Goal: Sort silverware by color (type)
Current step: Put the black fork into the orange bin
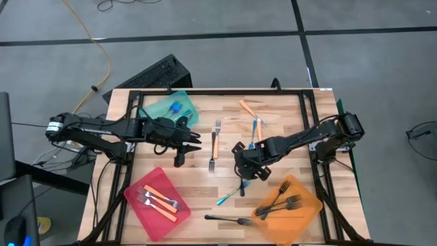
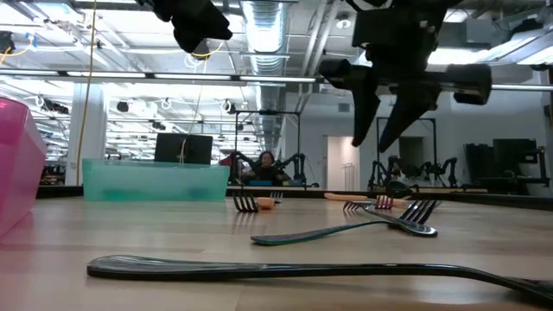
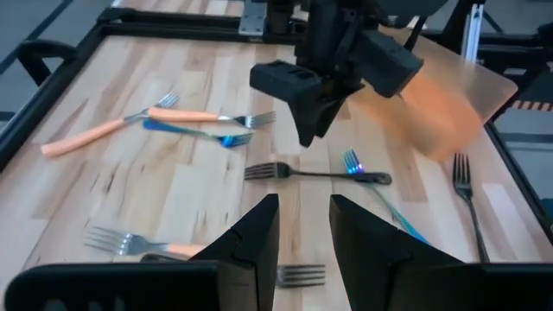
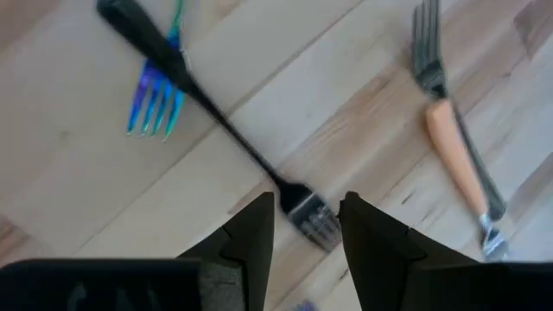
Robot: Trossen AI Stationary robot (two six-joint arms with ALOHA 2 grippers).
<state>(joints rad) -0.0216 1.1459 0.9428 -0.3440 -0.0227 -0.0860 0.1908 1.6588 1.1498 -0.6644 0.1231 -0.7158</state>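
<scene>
- Right gripper (image 4: 307, 226), fingers apart, hangs mid-table over a black fork (image 4: 216, 125) crossing a blue fork (image 4: 157, 102).
- Risk: closing may catch both forks or skid the black one away.
- Left gripper (image 1: 194, 141), fingers apart, waits near the table's left.

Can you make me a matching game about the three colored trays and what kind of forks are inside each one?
Trays:
1. teal tray
2. red tray
3. orange tray

What lies inside:
A. black forks
B. blue forks
C. orange-handled forks

Right pairs: 1-B, 2-C, 3-A.
</scene>
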